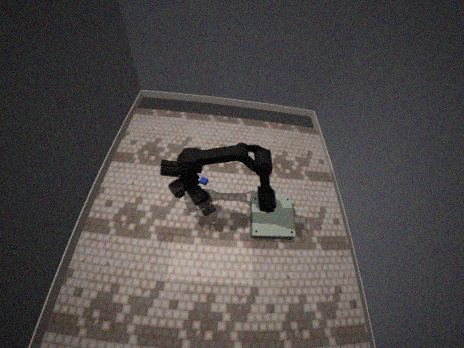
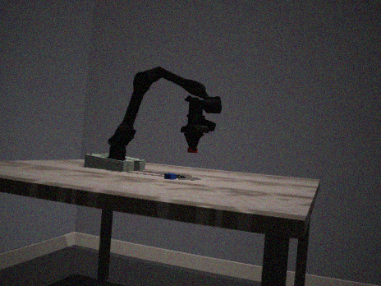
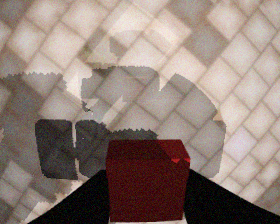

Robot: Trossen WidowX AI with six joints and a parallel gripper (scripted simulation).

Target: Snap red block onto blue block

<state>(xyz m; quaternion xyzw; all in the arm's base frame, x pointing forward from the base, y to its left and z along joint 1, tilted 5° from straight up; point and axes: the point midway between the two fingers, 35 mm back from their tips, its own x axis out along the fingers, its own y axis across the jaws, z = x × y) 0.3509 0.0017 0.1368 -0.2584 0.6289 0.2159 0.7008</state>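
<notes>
Our pincer [image 1: 207, 209] [image 2: 192, 149] [image 3: 145, 178] grips red block [image 2: 192, 150] [image 3: 147, 187], above bench [image 1: 225, 271] [image 2: 246, 190] [image 3: 245, 45]. Likely light, stiff; we'd hold opposite side faces. Blue block [image 1: 203, 180] [image 2: 171, 176] lower, on bench.

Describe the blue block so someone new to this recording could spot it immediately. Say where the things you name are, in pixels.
On the tiled-pattern table [image 1: 210, 268] [image 2: 230, 190], start from the arm's pale green base plate [image 1: 275, 228] [image 2: 103, 162]. In the top view, look left of it, just beside the arm's dark wrist, for a tiny block. That is the blue block [image 1: 203, 180] [image 2: 170, 176]: bright blue and on the table, whereas the red block [image 2: 192, 150] [image 3: 146, 187] hangs in the gripper [image 2: 192, 148] [image 3: 145, 178].
</notes>
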